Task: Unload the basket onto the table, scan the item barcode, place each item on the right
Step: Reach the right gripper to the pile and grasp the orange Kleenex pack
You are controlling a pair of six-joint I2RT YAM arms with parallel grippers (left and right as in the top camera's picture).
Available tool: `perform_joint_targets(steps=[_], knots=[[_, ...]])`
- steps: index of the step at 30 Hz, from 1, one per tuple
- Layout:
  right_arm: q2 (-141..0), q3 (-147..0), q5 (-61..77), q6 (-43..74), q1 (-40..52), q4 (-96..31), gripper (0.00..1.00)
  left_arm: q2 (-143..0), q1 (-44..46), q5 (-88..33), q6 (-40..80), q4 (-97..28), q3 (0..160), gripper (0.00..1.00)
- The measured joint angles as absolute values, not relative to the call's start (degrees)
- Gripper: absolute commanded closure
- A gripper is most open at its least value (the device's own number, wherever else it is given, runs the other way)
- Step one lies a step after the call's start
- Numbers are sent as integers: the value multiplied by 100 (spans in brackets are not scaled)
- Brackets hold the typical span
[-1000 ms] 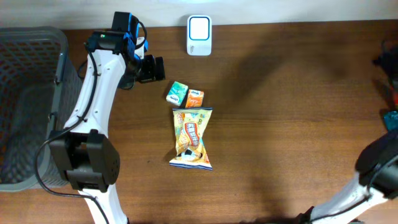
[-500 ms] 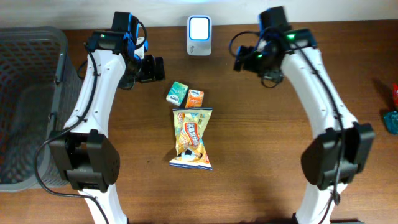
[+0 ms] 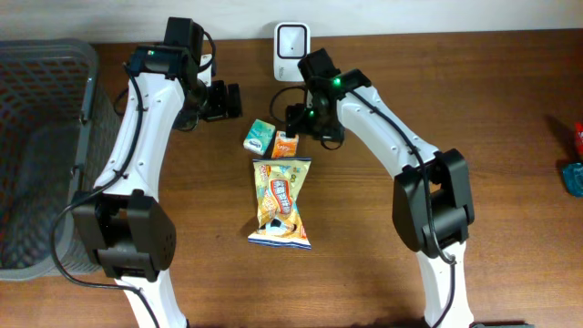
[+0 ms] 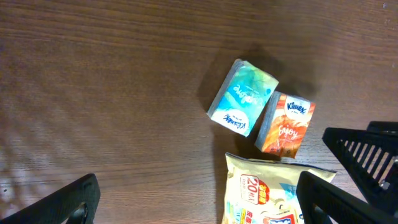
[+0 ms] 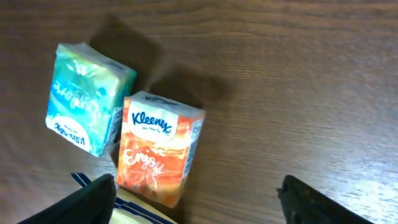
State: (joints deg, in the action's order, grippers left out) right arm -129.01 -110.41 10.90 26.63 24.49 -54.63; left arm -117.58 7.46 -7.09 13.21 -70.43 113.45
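Note:
Three items lie mid-table: a teal tissue pack (image 3: 260,136), an orange Kleenex pack (image 3: 285,144) and a yellow snack bag (image 3: 281,200). The white scanner (image 3: 291,39) stands at the back edge. My right gripper (image 3: 306,125) hovers open just right of the orange pack (image 5: 158,149). That pack lies near its left finger, with the teal pack (image 5: 87,106) beyond and nothing gripped. My left gripper (image 3: 224,100) hangs open to the left of the packs. Its wrist view looks down on the teal pack (image 4: 242,98), the orange pack (image 4: 286,123) and the snack bag (image 4: 273,196).
A grey mesh basket (image 3: 36,155) fills the table's left end. Red and teal objects (image 3: 574,169) sit at the far right edge. The right gripper's black fingers (image 4: 367,155) show at the right of the left wrist view.
My right arm has swung in from the right and moved left and forward to the orange pack. The left arm has stayed still.

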Motion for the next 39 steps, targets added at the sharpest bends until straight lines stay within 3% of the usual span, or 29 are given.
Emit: perform_joint_targets(steps=[14, 16, 18, 21, 23, 24, 32, 34, 39], knots=[[-13380, -11041, 1671, 3002, 2471, -5109, 20, -11758, 746, -709, 1321, -7043, 11345, 1], [-13384, -11041, 1699, 3004, 2475, -5037, 27, -11758, 746, -709, 1321, -7043, 11345, 1], [-13467, -11041, 1706, 2998, 2482, -4925, 41, -11758, 746, -711, 1321, -7043, 11345, 1], [-13653, -11069, 1734, 3092, 2480, -4829, 50, -11758, 746, -711, 1321, -7037, 11345, 1], [-13699, -11085, 1785, 3142, 2482, -4807, 70, -11758, 746, -709, 1321, -7043, 11345, 1], [-13701, -11085, 1800, 3173, 2482, -4799, 96, -11758, 746, -711, 1321, -7043, 11345, 1], [-13725, -11159, 2591, 2792, 2296, -5039, 96, -11758, 746, -709, 1321, -7041, 11345, 1], [-13734, -11159, 3938, 2021, 1769, -5363, 96, -11758, 746, -709, 1321, -7043, 11345, 1], [-13734, -11159, 5557, 156, 729, -6390, 96, -11758, 746, -711, 1323, -7043, 11345, 1]])
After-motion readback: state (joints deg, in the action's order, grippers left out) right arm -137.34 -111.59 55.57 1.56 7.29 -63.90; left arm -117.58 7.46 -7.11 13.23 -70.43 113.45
